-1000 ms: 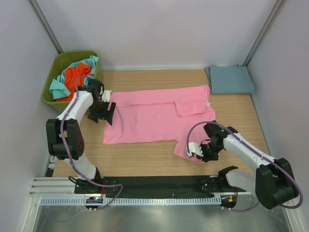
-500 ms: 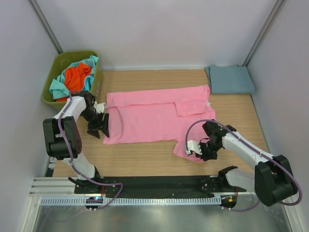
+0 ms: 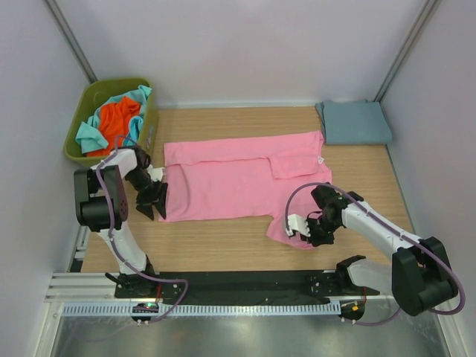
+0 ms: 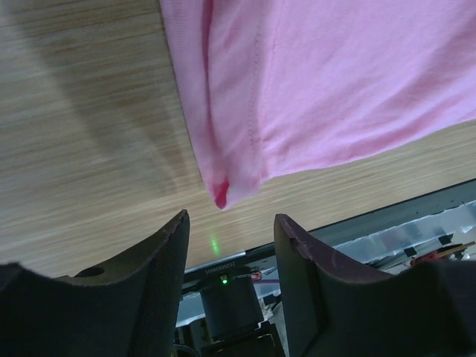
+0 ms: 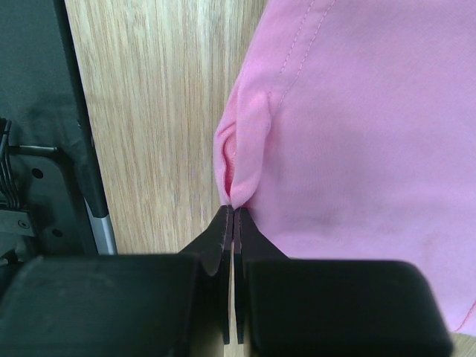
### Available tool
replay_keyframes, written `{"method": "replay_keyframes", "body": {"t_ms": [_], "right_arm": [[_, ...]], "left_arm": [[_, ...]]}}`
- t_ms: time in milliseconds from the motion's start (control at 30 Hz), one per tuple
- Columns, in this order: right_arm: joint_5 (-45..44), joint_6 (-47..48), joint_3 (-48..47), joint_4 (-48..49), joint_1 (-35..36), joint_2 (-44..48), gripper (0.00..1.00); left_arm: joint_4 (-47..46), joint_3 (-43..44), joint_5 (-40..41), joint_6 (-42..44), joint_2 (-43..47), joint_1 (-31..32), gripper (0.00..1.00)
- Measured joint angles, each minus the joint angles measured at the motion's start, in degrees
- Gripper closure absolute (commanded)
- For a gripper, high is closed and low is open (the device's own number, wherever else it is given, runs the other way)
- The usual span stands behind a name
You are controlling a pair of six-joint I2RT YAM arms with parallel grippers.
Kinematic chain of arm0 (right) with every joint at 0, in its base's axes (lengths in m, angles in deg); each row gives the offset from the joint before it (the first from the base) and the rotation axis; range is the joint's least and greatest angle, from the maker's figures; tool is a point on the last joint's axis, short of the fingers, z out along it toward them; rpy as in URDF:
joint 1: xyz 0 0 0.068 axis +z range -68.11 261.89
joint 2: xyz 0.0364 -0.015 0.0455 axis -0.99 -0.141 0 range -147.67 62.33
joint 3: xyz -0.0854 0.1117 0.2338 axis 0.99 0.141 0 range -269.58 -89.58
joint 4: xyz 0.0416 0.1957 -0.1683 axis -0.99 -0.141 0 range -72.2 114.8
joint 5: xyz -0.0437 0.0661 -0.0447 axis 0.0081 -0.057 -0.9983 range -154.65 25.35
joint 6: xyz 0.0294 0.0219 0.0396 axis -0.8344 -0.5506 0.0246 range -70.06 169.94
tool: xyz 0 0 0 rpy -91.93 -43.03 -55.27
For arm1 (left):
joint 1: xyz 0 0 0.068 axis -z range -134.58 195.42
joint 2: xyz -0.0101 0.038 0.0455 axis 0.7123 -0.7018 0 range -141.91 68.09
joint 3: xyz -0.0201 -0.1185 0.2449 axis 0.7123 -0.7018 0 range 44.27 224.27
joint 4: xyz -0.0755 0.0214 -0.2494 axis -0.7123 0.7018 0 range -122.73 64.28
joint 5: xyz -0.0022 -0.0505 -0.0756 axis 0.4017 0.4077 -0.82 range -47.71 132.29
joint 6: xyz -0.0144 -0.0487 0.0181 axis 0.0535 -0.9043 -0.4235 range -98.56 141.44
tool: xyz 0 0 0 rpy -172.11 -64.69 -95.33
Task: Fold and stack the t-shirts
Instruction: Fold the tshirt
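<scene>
Pink cloth short-sleeved t-shirt [image 3: 238,178] lies lengthwise left-right on the white-walled wooden tabletop [image 3: 223,238]; right fingers [image 5: 210,245] pinch its near edge, left fingers [image 4: 160,260] gape beside it.

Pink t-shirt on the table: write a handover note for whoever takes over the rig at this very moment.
Tools: left tool open and empty, by the pink t-shirt's near-left corner; right tool shut on a pinch of its near-right edge.
Things: pink t-shirt spread on the table; blue-grey t-shirt folded at the far right corner; orange t-shirt and teal t-shirt in the green bin.
Done: blue-grey folded.
Left: fold pink, then the two binned shirts, stack all.
</scene>
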Motion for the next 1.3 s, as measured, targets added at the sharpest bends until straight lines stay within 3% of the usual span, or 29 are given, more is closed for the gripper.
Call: {"method": "replay_keyframes", "body": {"t_ms": [367, 467, 600, 667, 1000, 1300], "right_arm": [[-0.2, -1.5, 0.0, 0.6, 0.2, -0.4, 0.99], [-0.3, -1.9, 0.0, 1.0, 0.3, -0.7, 0.98], [-0.5, -2.3, -0.1, 1.3, 0.3, -0.9, 0.99], [-0.8, -2.8, -0.3, 1.4, 0.3, -1.0, 0.99], [-3.4, -10.7, -1.3, 2.9, 0.3, 4.9, 0.99], [-6.8, -20.4, -7.2, 3.7, 0.3, 11.2, 0.99]], "left_arm": [[-0.6, 0.0, 1.3, -0.1, -4.6, 0.1, 0.58], [-0.5, 0.2, 1.3, -0.1, -5.0, 0.1, 0.68], [-0.4, 0.6, 1.0, -0.1, -5.9, 0.2, 0.93], [-0.4, 0.7, 0.7, 0.0, -6.2, 0.2, 0.99], [1.6, 1.4, -1.4, 1.3, -4.0, 0.2, 1.00], [7.1, 9.5, -2.7, 4.2, 2.3, -0.2, 1.00]]}}
